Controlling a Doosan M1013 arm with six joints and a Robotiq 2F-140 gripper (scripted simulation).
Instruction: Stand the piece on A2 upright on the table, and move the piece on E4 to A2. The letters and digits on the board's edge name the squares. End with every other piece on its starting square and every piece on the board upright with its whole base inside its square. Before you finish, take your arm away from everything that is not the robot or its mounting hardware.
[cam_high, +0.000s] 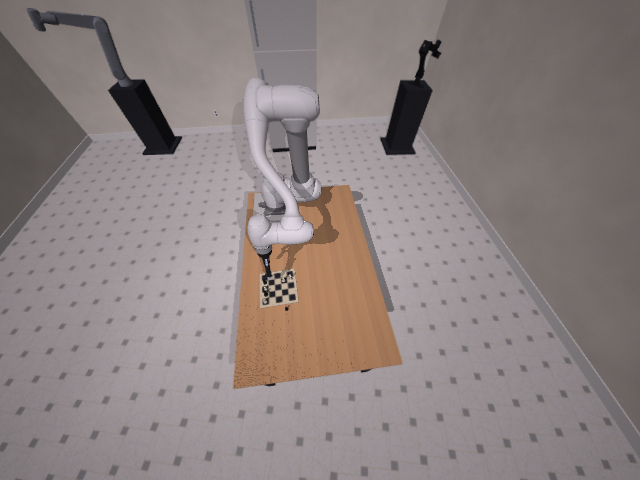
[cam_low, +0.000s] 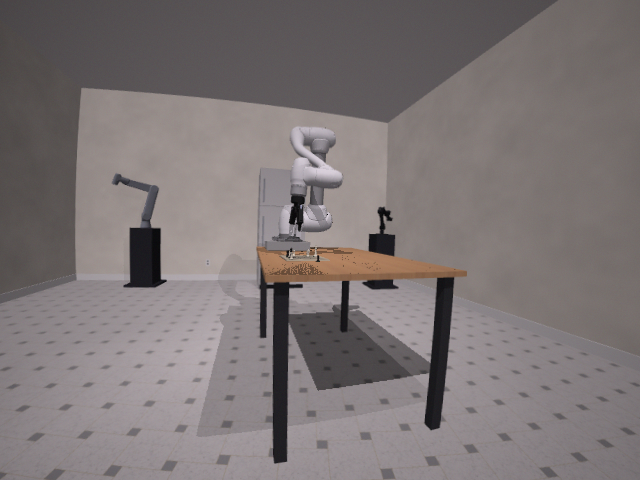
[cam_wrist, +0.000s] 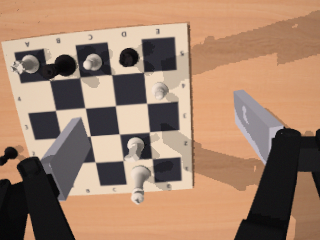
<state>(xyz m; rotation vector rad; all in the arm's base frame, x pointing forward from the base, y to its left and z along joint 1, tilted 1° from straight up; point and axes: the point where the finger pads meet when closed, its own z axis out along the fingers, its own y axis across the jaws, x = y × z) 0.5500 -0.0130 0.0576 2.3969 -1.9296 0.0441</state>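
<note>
A small chessboard (cam_wrist: 100, 107) lies on the wooden table; it also shows in the top view (cam_high: 279, 288) and in the exterior view (cam_low: 299, 254). Two white and two black pieces stand along its far row in the wrist view, among them a black one (cam_wrist: 64, 64) and a white one (cam_wrist: 92, 62). Three white pieces stand nearer: one (cam_wrist: 160, 90), one (cam_wrist: 135, 147) and one (cam_wrist: 139, 180) at the board's near edge. A small black pawn (cam_wrist: 10, 154) (cam_high: 287, 308) stands upright on the table beside the board. My gripper (cam_wrist: 159, 119) (cam_high: 266, 271) hangs above the board, open and empty.
The robot's base (cam_high: 289, 193) stands at the table's far end. The board lies near the table's left edge (cam_high: 240, 289). Two black pedestals with other arms (cam_high: 144, 121) (cam_high: 408, 116) stand by the back wall, far from the table.
</note>
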